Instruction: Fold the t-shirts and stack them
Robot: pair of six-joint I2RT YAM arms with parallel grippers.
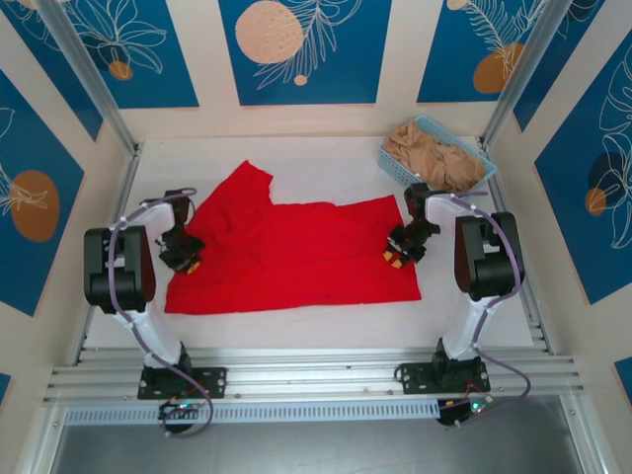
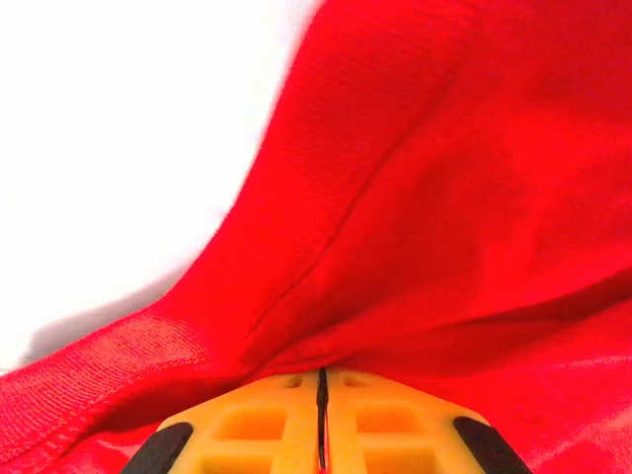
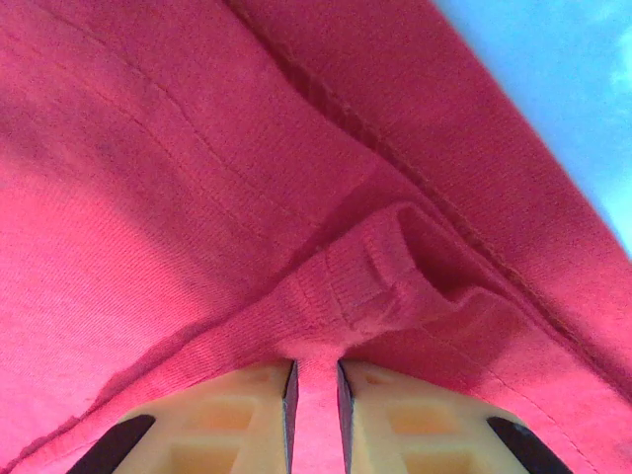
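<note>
The bright red t-shirt (image 1: 296, 247) lies spread on the white table, print hidden, one sleeve pointing to the back left. My left gripper (image 1: 184, 259) is at the shirt's left edge, shut on a thin pinch of its red cloth (image 2: 415, 197); the yellow jaws meet with almost no gap. My right gripper (image 1: 397, 255) is at the shirt's right side, part open over a ribbed fold of the same shirt (image 3: 375, 276), with cloth between the jaws. Tan-beige t-shirts (image 1: 434, 156) lie crumpled in the basket at the back right.
The light blue lattice basket (image 1: 388, 160) stands at the back right corner, close behind the right arm. Bare white table (image 1: 326, 158) lies behind the red shirt and along its front. Metal frame posts rise at both back corners.
</note>
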